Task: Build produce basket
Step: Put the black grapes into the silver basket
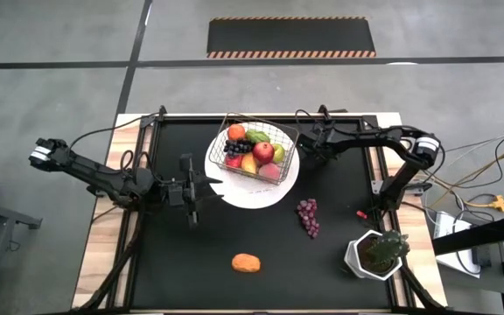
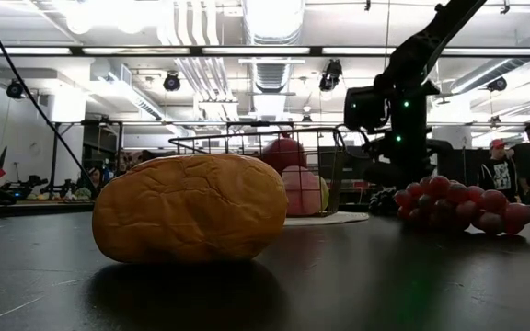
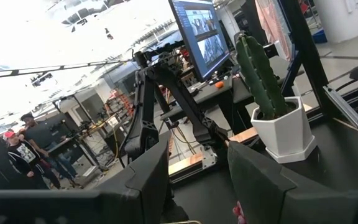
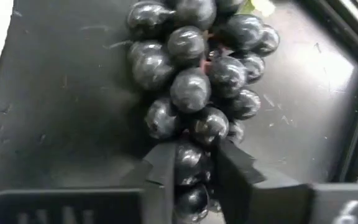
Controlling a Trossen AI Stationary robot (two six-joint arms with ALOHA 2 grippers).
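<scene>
Grapes, the dark bunch [image 4: 197,93], lie between the right gripper [image 4: 194,165] jaws beside the basket [image 1: 254,150], presumably for loading; left gripper [image 3: 194,165] idles, jaws parted.

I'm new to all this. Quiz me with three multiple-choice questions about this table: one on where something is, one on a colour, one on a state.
1. Where does the purple grape bunch lie?
A in the wire container
B on the bare table
C in the plant pot

2. What colour is the plate under the basket?
A white
B blue
C red

3. The left gripper is:
A shut on an apple
B open and empty
C shut on a pepper

Answers: B, the bunch lies apart from the plate; A, a white rim shows around the basket; B, nothing sits between its spread fingers.
</scene>
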